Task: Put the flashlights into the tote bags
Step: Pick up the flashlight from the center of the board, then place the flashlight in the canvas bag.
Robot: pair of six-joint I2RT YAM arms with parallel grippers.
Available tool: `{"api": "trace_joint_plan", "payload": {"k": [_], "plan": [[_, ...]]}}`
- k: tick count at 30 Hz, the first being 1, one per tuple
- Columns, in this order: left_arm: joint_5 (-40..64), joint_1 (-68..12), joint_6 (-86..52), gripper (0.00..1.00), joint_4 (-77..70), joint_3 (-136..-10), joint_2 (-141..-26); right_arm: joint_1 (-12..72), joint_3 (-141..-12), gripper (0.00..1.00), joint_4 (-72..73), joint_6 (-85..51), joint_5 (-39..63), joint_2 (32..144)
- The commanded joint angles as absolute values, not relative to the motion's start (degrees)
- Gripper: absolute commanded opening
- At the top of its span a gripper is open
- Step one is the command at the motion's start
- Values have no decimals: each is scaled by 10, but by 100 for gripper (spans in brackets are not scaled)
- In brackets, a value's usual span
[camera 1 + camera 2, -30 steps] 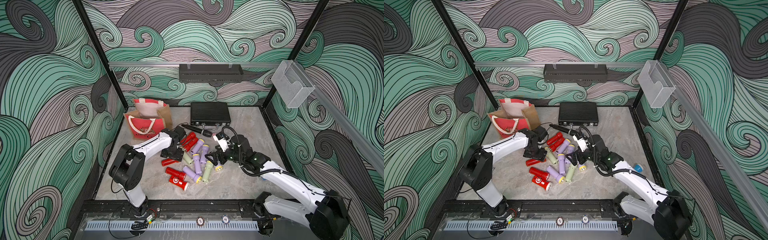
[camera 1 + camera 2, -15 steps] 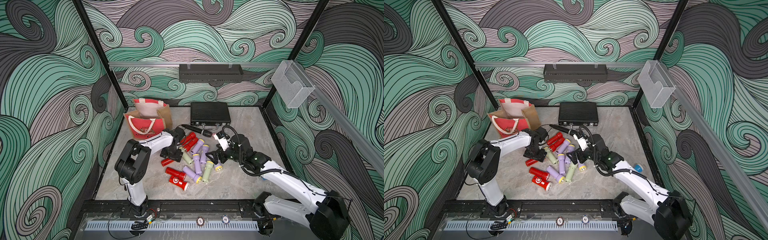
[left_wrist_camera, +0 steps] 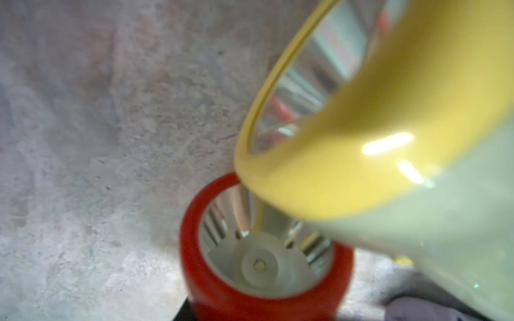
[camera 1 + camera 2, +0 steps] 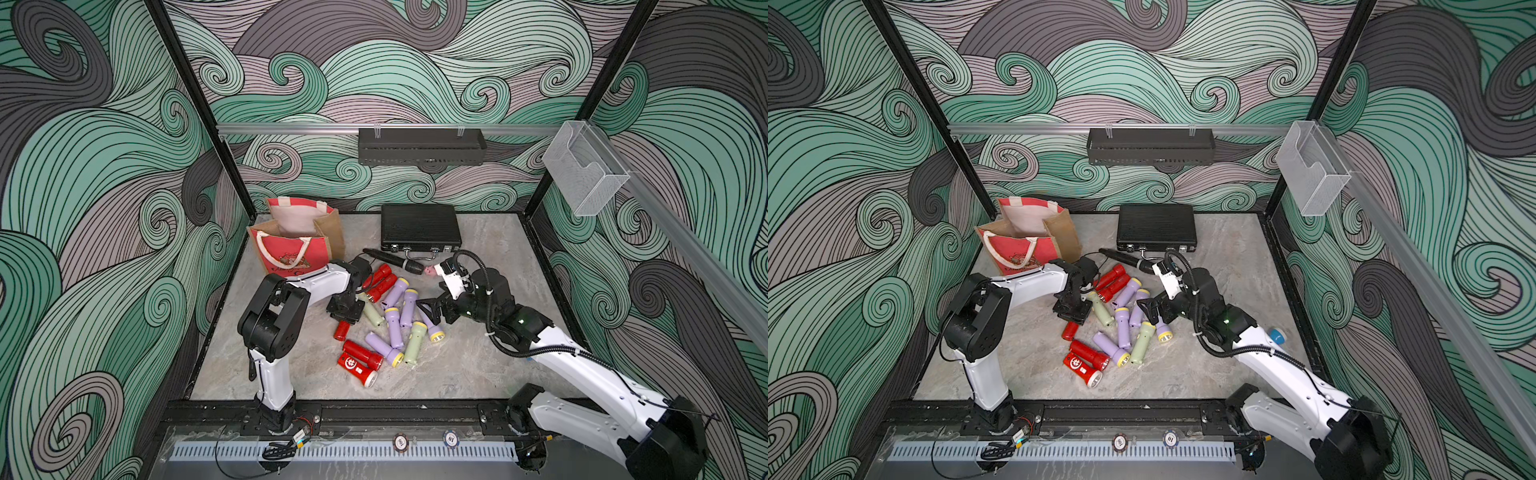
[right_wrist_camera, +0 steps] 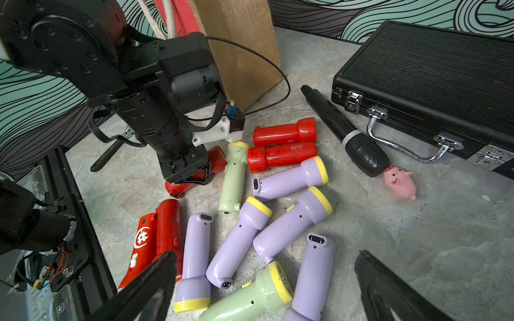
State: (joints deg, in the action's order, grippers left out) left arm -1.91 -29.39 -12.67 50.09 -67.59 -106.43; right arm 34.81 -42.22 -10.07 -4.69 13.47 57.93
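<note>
From where I stand, the left gripper [image 5: 187, 178] is pressed low over a red flashlight [image 5: 178, 187] at the edge of the pile nearest the tote bag [image 4: 291, 253]. The flashlight lies flat on the table [image 4: 478, 365], crosswise under the gripper, with its tail poking out one side and its head out the other. The fingers are buried behind the gripper body, so I cannot tell whether they are pinching the barrel or only straddling it.

To do this pick well, I'd want the grip across the plain barrel, not the flared head, and firm before any lift. A pale green flashlight [image 5: 233, 178] lies just beside it, and in the left wrist view its yellow head crowds right over the red rim. So the lift should go straight up, to avoid dragging that neighbour along. After that the bag stands near, behind the arm, with its mouth open upward.

The right gripper [image 5: 264, 257] hangs with its jaws spread wide above the lilac flashlights [image 5: 289, 222], touching none of them.
</note>
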Motion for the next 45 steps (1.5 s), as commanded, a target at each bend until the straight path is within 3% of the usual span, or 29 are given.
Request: {"api": "trace_joint_plan", "payload": {"k": [1,8,20,24,38,45], "plan": [[-20,-296,-130,23,496,-678,-1066,343,-428,99,-99,-40,126,570],[-40,-296,-133,0,507,-690,-1012,338,-420,99,-93,-46,126,569],[-18,-296,-128,0,612,-838,-868,331,-433,99,-92,-68,104,576],[-36,-276,-118,0,577,-895,-852,329,-436,99,-93,-77,99,584],[-54,-90,-106,0,589,-1185,-1016,331,-451,99,-84,-78,128,594],[-59,-16,-105,0,587,-1258,-1093,331,-446,99,-74,-70,131,592]]}}
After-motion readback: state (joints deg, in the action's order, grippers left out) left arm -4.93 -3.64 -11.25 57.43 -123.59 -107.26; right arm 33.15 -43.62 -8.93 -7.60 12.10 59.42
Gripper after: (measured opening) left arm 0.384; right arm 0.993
